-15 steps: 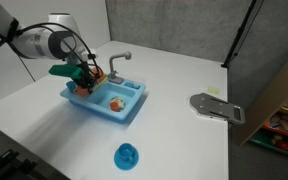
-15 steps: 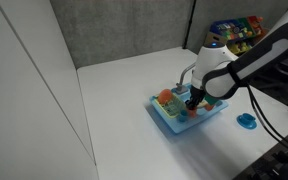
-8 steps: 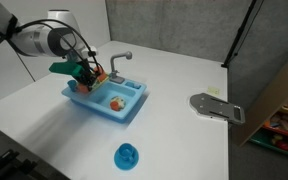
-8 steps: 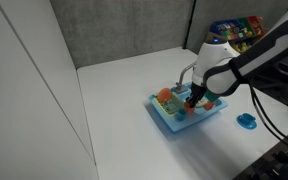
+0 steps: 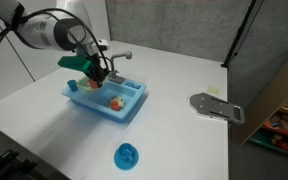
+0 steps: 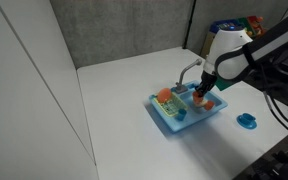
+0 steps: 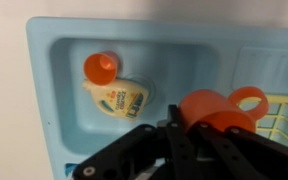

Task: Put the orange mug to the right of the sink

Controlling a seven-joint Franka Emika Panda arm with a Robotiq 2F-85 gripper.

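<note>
Pincer (image 7: 198, 130) is clamped on the small orange-red round plastic toy mug (image 7: 210, 107), handle poking out sideways. The mug hangs over the light blue one-basin plastic toy sink (image 7: 54, 60), not on the white surface (image 5: 184, 140). Looks like the carry step. Next, imo: clear the sink's right rim, lower, let go just beside it. Small yellow toy bottle beside a small orange cup lies in the sink's basin. Its label print is too blurry to read.

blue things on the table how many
4: the sink, a blue cup on its corner, and a blue cup and saucer lying apart from it, nearer the camera in exterior view 1. Smaller blue pieces could be hidden.
</note>
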